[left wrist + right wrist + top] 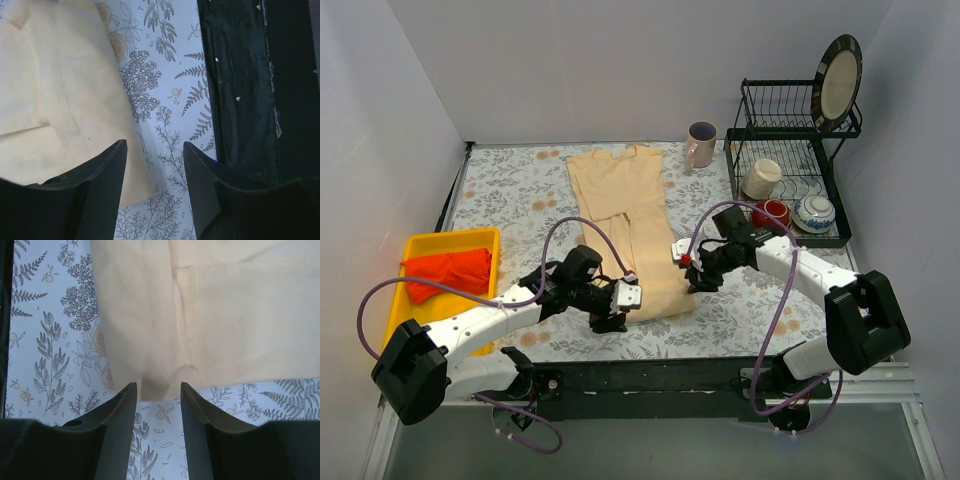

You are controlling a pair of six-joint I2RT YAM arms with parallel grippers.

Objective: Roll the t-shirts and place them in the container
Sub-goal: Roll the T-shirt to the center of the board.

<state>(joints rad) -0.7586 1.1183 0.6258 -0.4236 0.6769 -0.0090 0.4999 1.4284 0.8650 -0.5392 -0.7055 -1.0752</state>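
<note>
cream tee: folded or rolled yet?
Folded, not rolled: the cream t-shirt lies flat as a long narrow strip, its sides folded in over the middle.

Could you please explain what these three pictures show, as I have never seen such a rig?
These are two robot arms mounted side by side, each ending in a two-finger gripper. The wide picture comes from a fixed camera overhead; the other two come from cameras on the wrists, so the dark prongs there are each arm's own fingers. On the floral tablecloth lies a cream t-shirt, folded into a long strip. A yellow bin at the left holds a red-orange garment; a mug and a dish rack stand at the back right. The left gripper and right gripper sit at the strip's near end, both open, holding nothing.
</note>
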